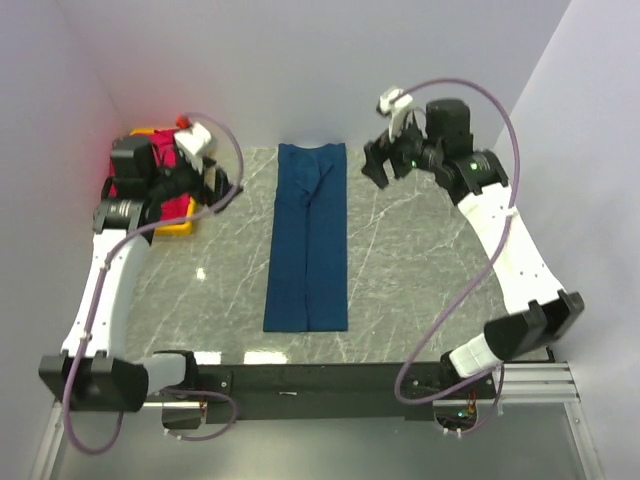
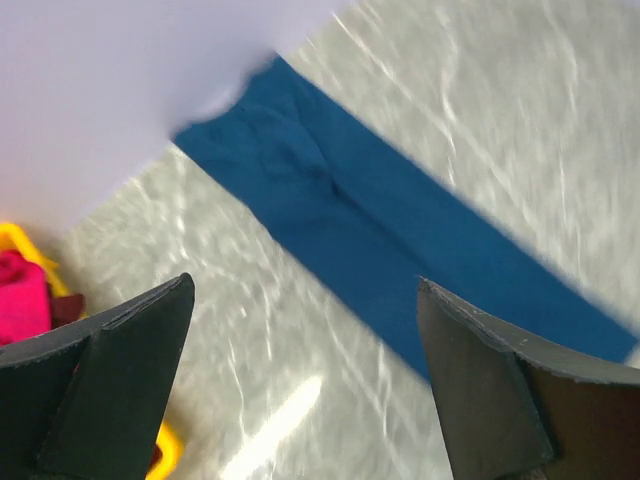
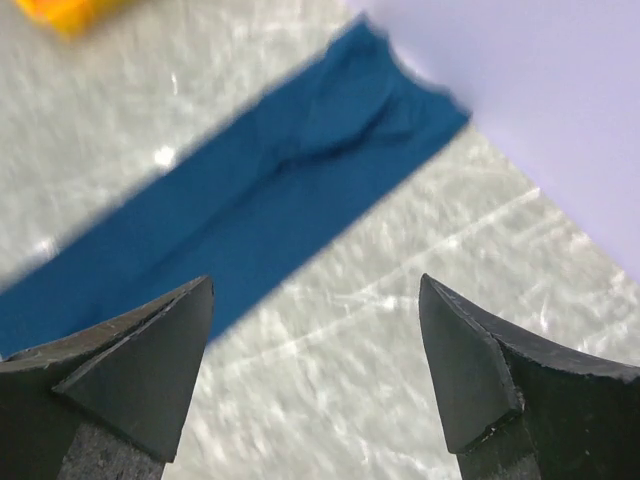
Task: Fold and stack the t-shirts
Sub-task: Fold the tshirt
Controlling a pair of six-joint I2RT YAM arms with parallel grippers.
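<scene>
1. The navy blue t-shirt (image 1: 307,240) is laid flat in the middle of the grey surface (image 1: 410,280). It is folded into a long, thin strip, with both sides tucked in to the middle. Its far end is close to the back wall.
2. The strip is probably made this way so that it can be folded end to end into a small pack. That fold is not yet done.
3. The red-pink t-shirt (image 1: 172,207) is bunched up in the yellow bin (image 1: 182,228) at the far left, well apart from the blue one. It is likely kept there until its turn.
4. The left hand (image 1: 215,178) is held above the surface near the bin, to the left of the strip's far end. Its jaws are spread wide and nothing is held.
5. The right hand (image 1: 385,160) is held up on the other side of that far end. Its jaws are spread wide too, and nothing is held.
6. One hand is placed on each side, probably so that both far corners can be picked up together and the cloth is kept even.
</scene>
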